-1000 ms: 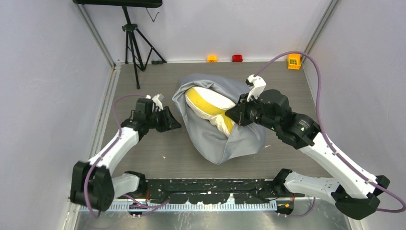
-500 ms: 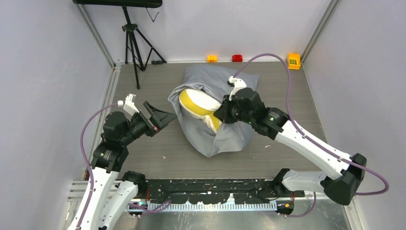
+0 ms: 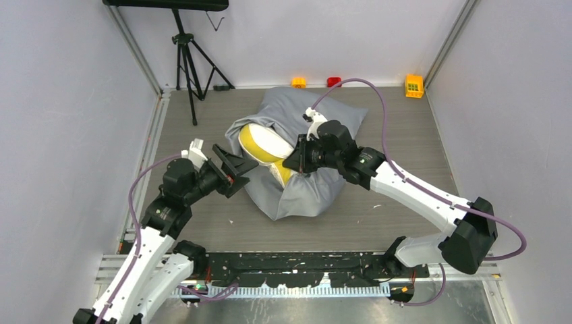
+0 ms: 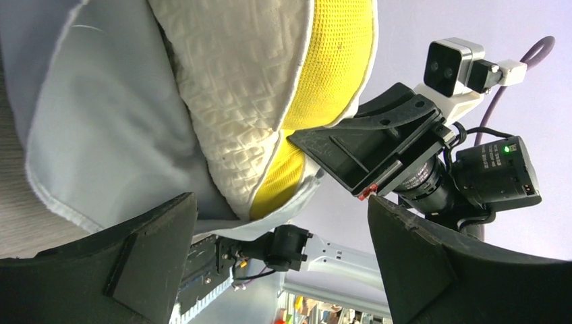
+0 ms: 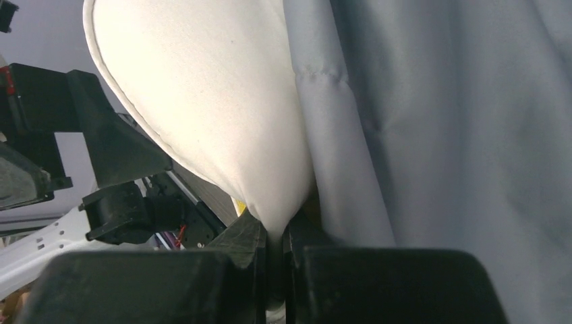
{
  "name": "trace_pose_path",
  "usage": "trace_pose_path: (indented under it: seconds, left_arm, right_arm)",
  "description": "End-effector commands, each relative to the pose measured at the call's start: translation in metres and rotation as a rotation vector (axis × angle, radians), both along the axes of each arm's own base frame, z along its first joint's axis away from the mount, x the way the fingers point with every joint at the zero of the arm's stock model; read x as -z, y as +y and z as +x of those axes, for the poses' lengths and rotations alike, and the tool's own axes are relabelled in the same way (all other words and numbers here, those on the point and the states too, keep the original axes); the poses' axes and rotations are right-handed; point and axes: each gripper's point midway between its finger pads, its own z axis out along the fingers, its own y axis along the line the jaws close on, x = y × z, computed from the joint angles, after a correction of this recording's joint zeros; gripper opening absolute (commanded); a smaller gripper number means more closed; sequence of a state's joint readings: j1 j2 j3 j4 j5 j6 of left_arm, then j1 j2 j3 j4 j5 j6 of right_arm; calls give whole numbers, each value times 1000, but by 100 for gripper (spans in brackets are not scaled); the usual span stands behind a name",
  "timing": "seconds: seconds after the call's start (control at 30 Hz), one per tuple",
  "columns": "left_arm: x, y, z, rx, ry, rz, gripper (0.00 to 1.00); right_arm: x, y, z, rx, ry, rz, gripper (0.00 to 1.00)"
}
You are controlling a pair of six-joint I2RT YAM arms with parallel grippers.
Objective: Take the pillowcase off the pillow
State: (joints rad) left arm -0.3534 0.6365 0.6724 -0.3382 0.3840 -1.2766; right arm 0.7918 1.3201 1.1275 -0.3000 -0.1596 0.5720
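The grey-blue pillowcase (image 3: 307, 192) lies rumpled mid-table with its mouth facing left. Out of the mouth pokes the pillow (image 3: 262, 142), showing its yellow edge and white quilted face (image 4: 229, 88). My right gripper (image 3: 291, 162) reaches in from the right and is shut on a white corner of the pillow (image 5: 202, 94), pinched between its jaws (image 5: 273, 233); the grey pillowcase (image 5: 459, 135) hangs right beside it. My left gripper (image 3: 237, 167) stands wide open just left of the pillow's exposed end, holding nothing, its fingers (image 4: 135, 256) either side of the pillow's lower corner in the left wrist view.
A black tripod (image 3: 189, 61) stands at the back left. Orange (image 3: 298, 82), red (image 3: 334, 82) and yellow (image 3: 414, 85) toy bricks sit along the back wall. Walls close in both sides, and a black rail (image 3: 297, 266) runs along the near edge.
The left gripper has opened wide and swung in towards the pillow's exposed end. The right gripper, still shut, has dragged the pillow and pillowcase leftwards.
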Motion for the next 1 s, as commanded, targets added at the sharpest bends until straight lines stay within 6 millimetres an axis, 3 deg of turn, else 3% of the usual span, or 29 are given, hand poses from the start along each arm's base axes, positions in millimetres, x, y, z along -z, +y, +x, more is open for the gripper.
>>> trace_pose_path:
  seconds: [0.0, 0.2, 0.5, 0.6, 0.63, 0.67, 0.77, 0.8, 0.87, 0.97]
  left_arm:
    - [-8, -11, 15, -21, -52, -21, 100]
    - [-6, -19, 28, -71, -92, -1, 100]
    - [24, -12, 53, -174, -59, 66, 100]
    - [35, -11, 59, -187, -58, 76, 95]
    - [37, -12, 60, -184, -64, 82, 88]
    - [39, -14, 60, -172, -70, 87, 75]
    - [34, -22, 65, -141, -134, 59, 15]
    - [34, -23, 66, -138, -140, 60, 2]
    - [34, -24, 67, -131, -142, 69, 0]
    - [33, -24, 66, -129, -151, 80, 0]
  right_arm:
    - [-45, 22, -5, -76, -72, 164, 0]
    - [-37, 30, -18, -139, -65, 153, 0]
    - [-24, 31, -35, -190, -56, 127, 0]
    - [-16, 28, -41, -200, -47, 110, 0]
    - [-14, 27, -43, -202, -43, 103, 0]
    - [-12, 25, -44, -205, -43, 98, 0]
    - [-7, 20, -48, -203, -42, 80, 2]
    - [-6, 17, -49, -199, -43, 74, 14]
    - [-3, 11, -49, -184, -48, 56, 33]
    - [0, -2, -48, -136, -70, 35, 47]
